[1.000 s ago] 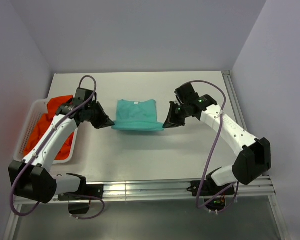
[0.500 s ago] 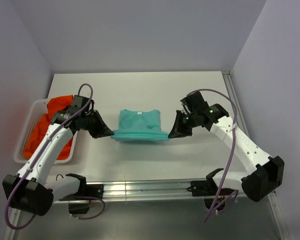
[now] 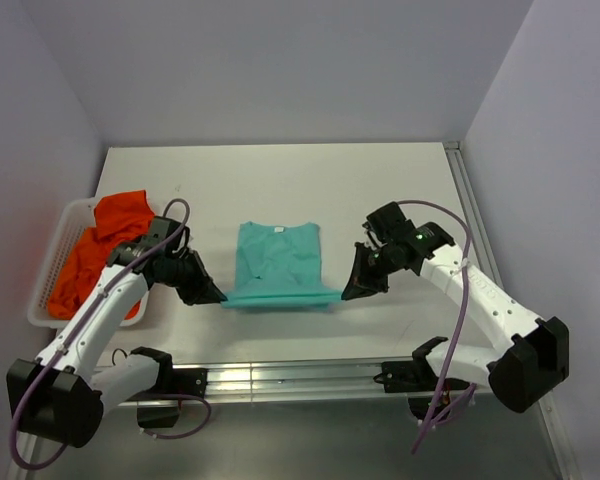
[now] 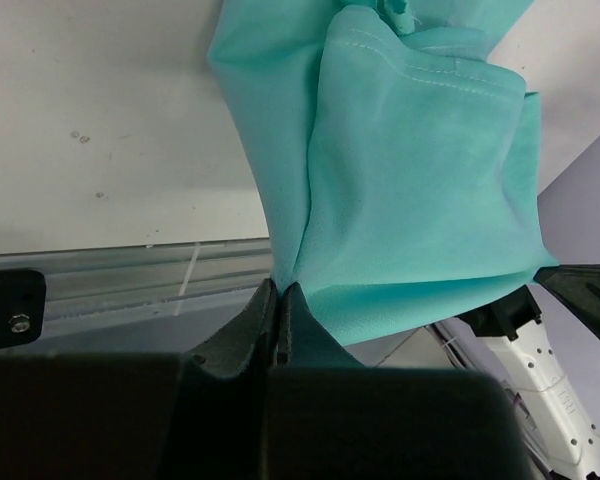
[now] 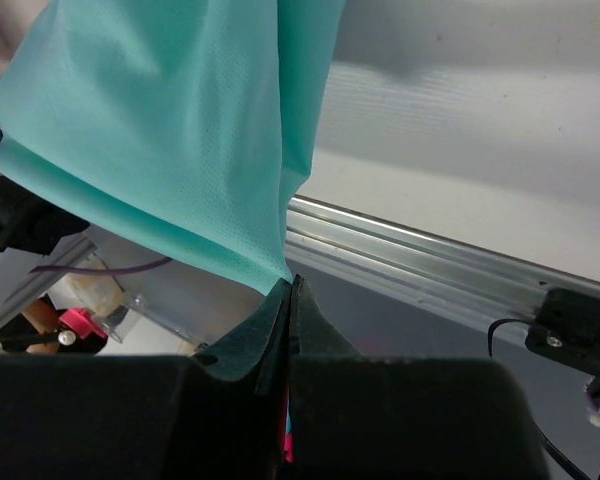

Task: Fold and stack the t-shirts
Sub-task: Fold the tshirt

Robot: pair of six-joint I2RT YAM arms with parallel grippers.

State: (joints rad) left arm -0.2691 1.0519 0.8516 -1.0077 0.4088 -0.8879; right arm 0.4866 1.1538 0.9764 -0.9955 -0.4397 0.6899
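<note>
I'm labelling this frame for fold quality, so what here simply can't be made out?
- Top view: how many orange t-shirts there are; they are heaped in the basket and partly under the left arm.
- Both wrist views: the teal t-shirt runs off the top edge, and the pinched layers can't be counted.
- Top view: the neck label is too small to read.
- Top view: the left tool and right tool are too small and dark to show the pinch.
</note>
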